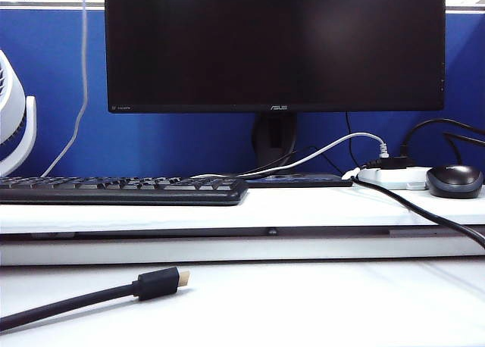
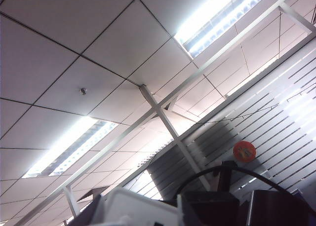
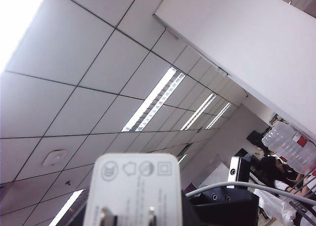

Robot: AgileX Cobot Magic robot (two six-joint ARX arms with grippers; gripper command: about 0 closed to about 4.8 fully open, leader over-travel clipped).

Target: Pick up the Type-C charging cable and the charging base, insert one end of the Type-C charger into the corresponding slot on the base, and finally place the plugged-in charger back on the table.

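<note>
Holding both pieces high, up toward the ceiling, you had neither arm in the exterior view. The small white rectangular plastic charging base (image 3: 133,189) sat right in front of the right wrist camera, its 2 metal prongs facing the lens, and the right gripper (image 3: 222,206) appeared clamped on it. The thin white flexible Type-C charging cable (image 3: 256,187) ran just beside the base, above the dark gripper body. The left gripper (image 2: 212,208) showed as dark shapes around a white plastic piece at the frame edge; it was partly closed, but I could not tell just what it carried.

For the insertion, you needed the base's port face turned toward the plug, and the plug gripped close to its tip so the soft cable could not buckle. My advice was to line up first, then push straight and slowly.

Below, the wide white table (image 1: 341,309) had bare room in front for setting down. A thick black cable with a gold-tipped plug (image 1: 163,282) lay on it. On the raised white shelf step (image 1: 303,207) stood a black keyboard (image 1: 121,189), a black monitor (image 1: 273,44), a flat white power strip (image 1: 394,178) and a dark mouse (image 1: 453,180).
</note>
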